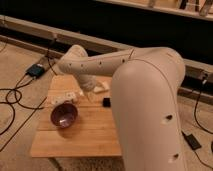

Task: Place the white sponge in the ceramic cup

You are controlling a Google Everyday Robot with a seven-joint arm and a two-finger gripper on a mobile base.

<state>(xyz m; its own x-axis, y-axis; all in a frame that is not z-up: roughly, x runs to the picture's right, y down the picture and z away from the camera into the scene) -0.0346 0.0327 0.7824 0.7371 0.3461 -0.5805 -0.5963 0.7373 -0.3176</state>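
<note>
My gripper (90, 95) hangs at the end of the white arm over the back middle of the small wooden table (80, 142). A small off-white block, the white sponge (104, 86), lies at the back of the table just right of the gripper, partly covered by the arm. I cannot see whether the gripper touches it. The ceramic cup does not show; the arm's large white link (150, 110) hides the table's right side.
A dark purple bowl (64, 115) stands at the table's left front. A thin white bar (62, 98) lies behind it. A small black object (106, 102) lies near the middle. Cables (12, 97) and a dark box (36, 70) lie on the floor at left.
</note>
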